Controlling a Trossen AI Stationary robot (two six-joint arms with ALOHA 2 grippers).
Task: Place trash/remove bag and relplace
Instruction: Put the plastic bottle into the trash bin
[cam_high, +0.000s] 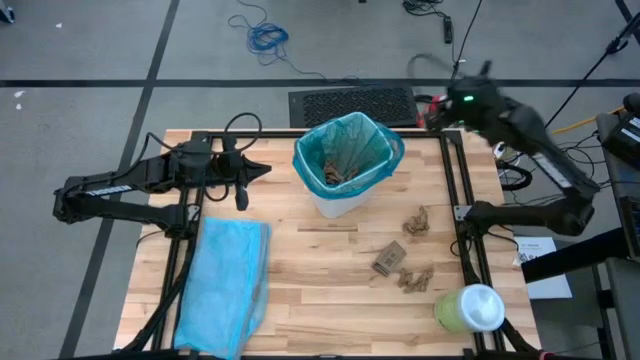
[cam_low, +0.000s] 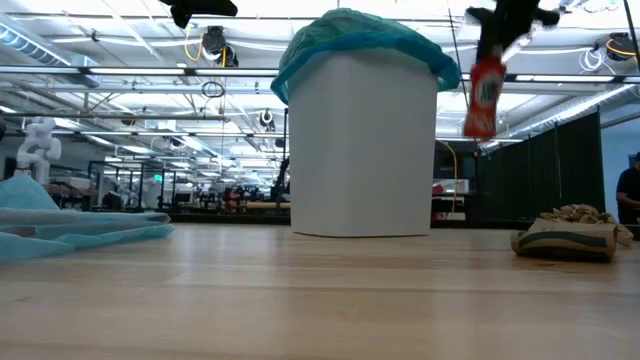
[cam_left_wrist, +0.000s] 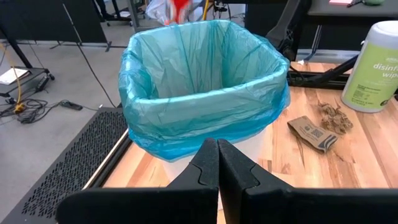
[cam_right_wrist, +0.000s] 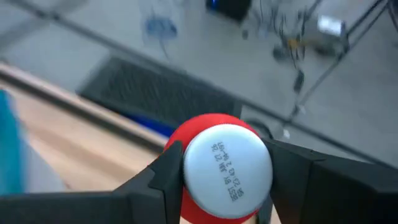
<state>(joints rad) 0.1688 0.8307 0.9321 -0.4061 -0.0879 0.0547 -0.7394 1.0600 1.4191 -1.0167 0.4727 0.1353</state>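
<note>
One white bin (cam_high: 345, 195), lined with one teal bag (cam_high: 350, 150). One sky-blue spare bag (cam_high: 225, 285), near left. Three paper scraps on the table's right: (cam_high: 417, 222), (cam_high: 389, 257), (cam_high: 415, 280). One green wipes container (cam_high: 468, 309). One red bottle (cam_low: 483, 95).

overhead, table-level, two wrist views; shared bin (cam_high: 345, 165)

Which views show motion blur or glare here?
Right wrist view: background floor and table streaked, red bottle in the right gripper sharper. High view: that arm smeared. Low view: bright ceiling strip lights, bin sharp. Left wrist view: crisp.
</note>
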